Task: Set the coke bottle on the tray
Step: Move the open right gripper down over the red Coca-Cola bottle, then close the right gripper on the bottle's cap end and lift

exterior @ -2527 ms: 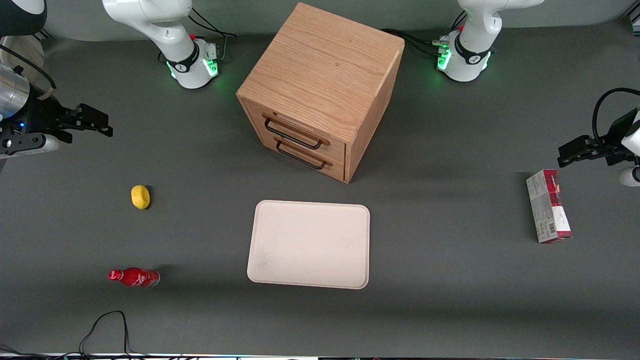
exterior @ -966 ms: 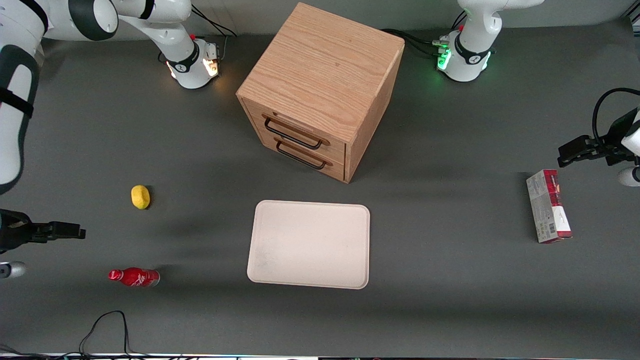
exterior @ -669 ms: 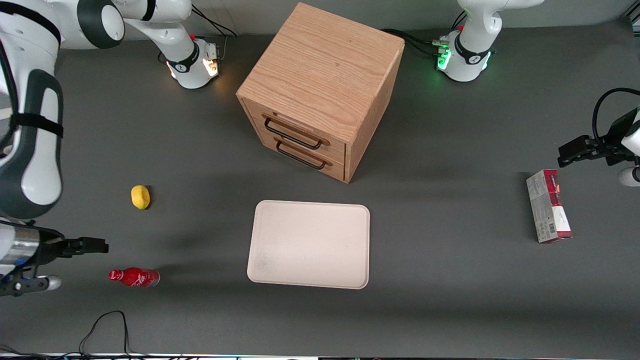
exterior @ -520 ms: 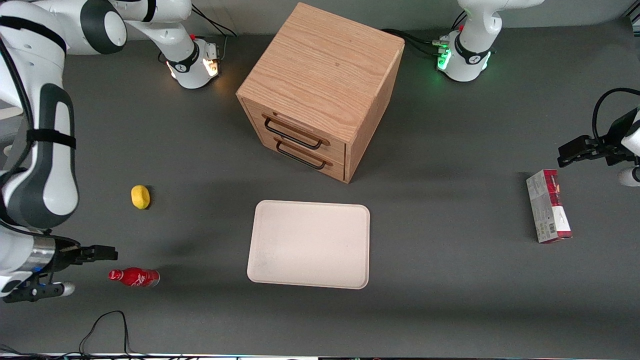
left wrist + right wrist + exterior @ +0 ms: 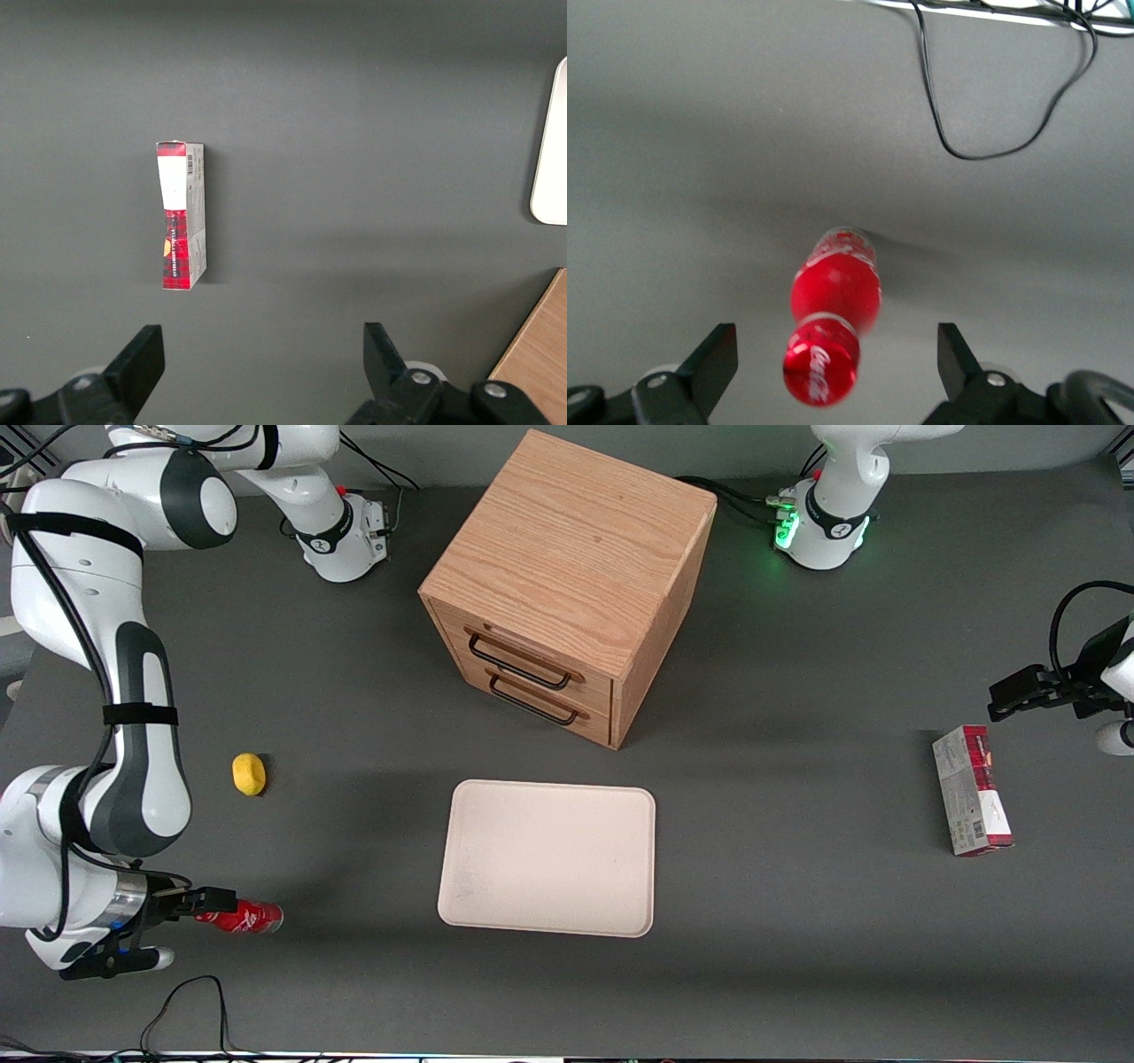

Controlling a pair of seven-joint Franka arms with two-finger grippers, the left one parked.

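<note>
- My gripper (image 5: 205, 903) hangs low at the working arm's end of the table, right at the cap end of the small red coke bottle with white lettering and a clear base (image 5: 244, 916). My jaws are spread wide with nothing between them; in my wrist view the two dark fingers (image 5: 713, 363) stand well apart either side of the bottle (image 5: 833, 310), touching neither side.
- The bottle stands upright on the dark grey table (image 5: 354, 974), cap up toward me and clear base down, apart from the large flat cream tray with rounded corners (image 5: 549, 857). I judge I am lined up along its length so that my fingers can close across the narrow body, not the ends.
- The tray sits flat and bare in front of the light oak two-drawer cabinet (image 5: 567, 584), well apart from the bottle; the grasp and the carry are not yet done.
- A small yellow lump, perhaps a lemon (image 5: 249, 773), rests farther from the front camera than the bottle and well clear of it. A red-and-grey rectangular carton (image 5: 971, 790) lies toward the parked arm's end.
- Hard to read: from the front my fingers cover the bottle's cap, so how high I sit above it is unclear. In my wrist view the bottle is blurred and my finger bases are cut off by the frame. A loose black cable (image 5: 992, 97) curls on the table near the bottle.
</note>
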